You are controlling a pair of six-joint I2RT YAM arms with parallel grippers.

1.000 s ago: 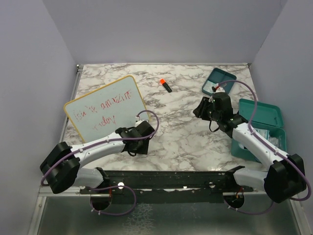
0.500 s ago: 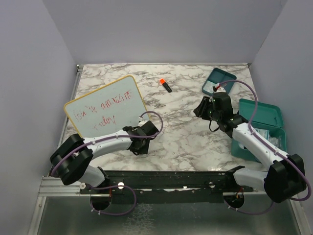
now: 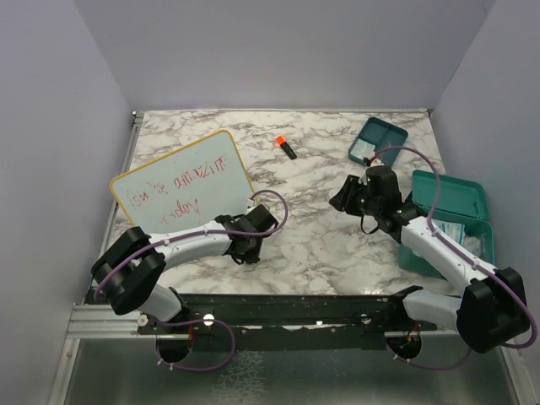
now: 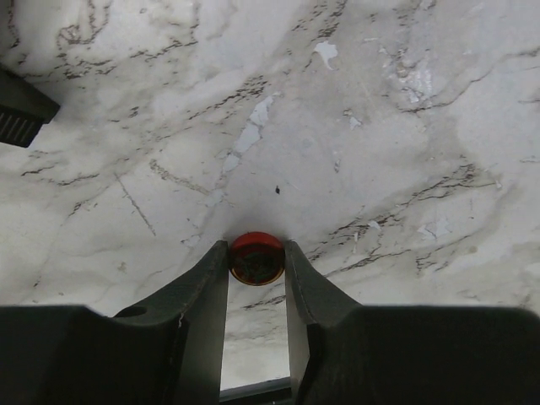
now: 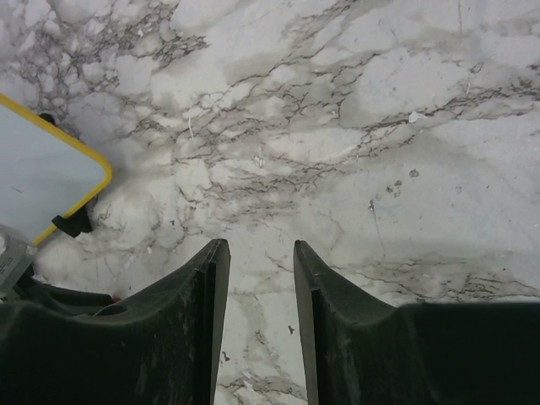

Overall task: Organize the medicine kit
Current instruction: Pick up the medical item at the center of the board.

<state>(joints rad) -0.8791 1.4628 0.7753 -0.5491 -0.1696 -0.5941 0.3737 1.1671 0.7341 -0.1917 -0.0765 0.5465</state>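
My left tool (image 4: 256,251) is down low on the marble worktop (image 4: 380,126). Its two dark fingers are pressed against either side of a small red round item (image 4: 257,260), possibly a cap, though I cannot tell what it is. The item rests on the worktop and is not lifted. I judge the tool sits this low so that its fingers meet the item's short sides rather than skid over the top.

My right tool (image 5: 260,249) hangs above bare marble with its fingers a moderate way apart and nothing between them. It is on the move while staying close to the kit.

The medicine kit (image 3: 422,249), a teal case, stands at the right edge of the worktop. Its lid is swung open and pale packets are visible inside. Its matching tray insert (image 3: 390,131) lies apart near the far right corner.

The red item is well apart from both, so I expect a carry across the worktop. A yellow-framed whiteboard (image 3: 181,186) and an orange-capped marker (image 3: 285,147) lie off to the left and centre.
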